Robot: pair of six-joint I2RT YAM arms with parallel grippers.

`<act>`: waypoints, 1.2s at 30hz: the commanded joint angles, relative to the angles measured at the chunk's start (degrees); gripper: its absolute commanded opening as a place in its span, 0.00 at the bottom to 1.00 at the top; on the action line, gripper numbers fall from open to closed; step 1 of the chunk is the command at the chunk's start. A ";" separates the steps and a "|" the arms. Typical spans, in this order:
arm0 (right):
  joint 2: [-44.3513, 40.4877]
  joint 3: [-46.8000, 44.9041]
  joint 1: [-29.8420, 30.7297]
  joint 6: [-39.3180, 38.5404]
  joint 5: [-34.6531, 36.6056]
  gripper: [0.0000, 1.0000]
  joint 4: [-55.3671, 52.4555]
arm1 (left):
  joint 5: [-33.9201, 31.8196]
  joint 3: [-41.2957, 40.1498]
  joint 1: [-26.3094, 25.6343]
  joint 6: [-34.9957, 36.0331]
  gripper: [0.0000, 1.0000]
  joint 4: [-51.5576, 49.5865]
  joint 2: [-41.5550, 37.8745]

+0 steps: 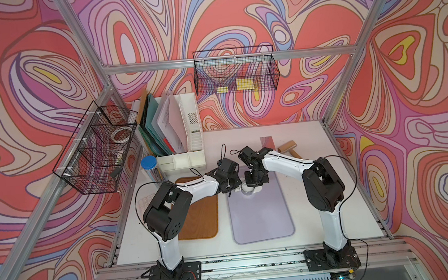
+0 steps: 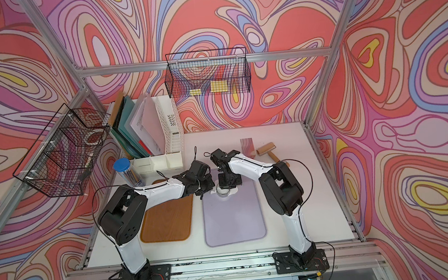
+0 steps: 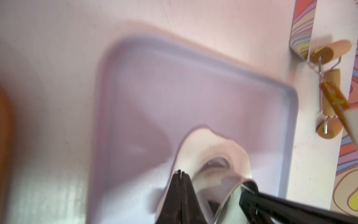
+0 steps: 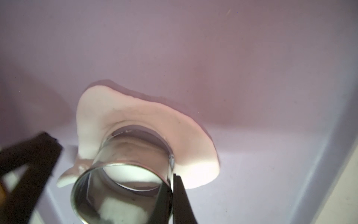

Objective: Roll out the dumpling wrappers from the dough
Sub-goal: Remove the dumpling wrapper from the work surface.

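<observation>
A thin ragged sheet of white dough (image 4: 135, 112) lies at the far end of the lavender tray (image 1: 263, 220). A small steel cup (image 4: 124, 174) stands in a round hole in the sheet. My right gripper (image 4: 172, 175) is shut on the cup's wall, one finger inside and one outside. A round white disc (image 4: 131, 175), the dumpling wrapper, shows through the cup's open bore. My left gripper (image 3: 181, 171) is shut with nothing between its fingers. Its tip is moving near the dough's edge (image 3: 205, 143) beside the cup (image 3: 230, 195). In both top views the arms hide most of the dough.
A wooden roller (image 1: 287, 147) lies on the table behind the tray, also seen from the left wrist (image 3: 329, 87). A brown wooden board (image 1: 199, 220) sits left of the tray. A file organiser (image 1: 180, 128) and a blue-lidded jar (image 1: 150, 163) stand at the back left.
</observation>
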 commanded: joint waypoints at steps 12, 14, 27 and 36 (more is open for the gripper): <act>6.81 4.70 0.66 -3.67 -1.02 0.02 -9.34 | 6.41 -11.25 -2.46 -0.51 0.08 1.17 -11.91; 7.00 5.28 0.67 -3.62 -1.22 0.03 -9.34 | 8.59 -12.67 -3.23 -2.12 0.05 2.35 -10.64; 6.04 4.09 0.66 -4.21 -2.06 0.03 -9.69 | 5.12 -5.76 -3.03 -1.88 0.01 2.74 0.17; 5.85 3.43 0.66 -6.49 -3.15 0.02 -11.17 | 6.53 0.16 2.04 3.14 0.02 5.30 4.19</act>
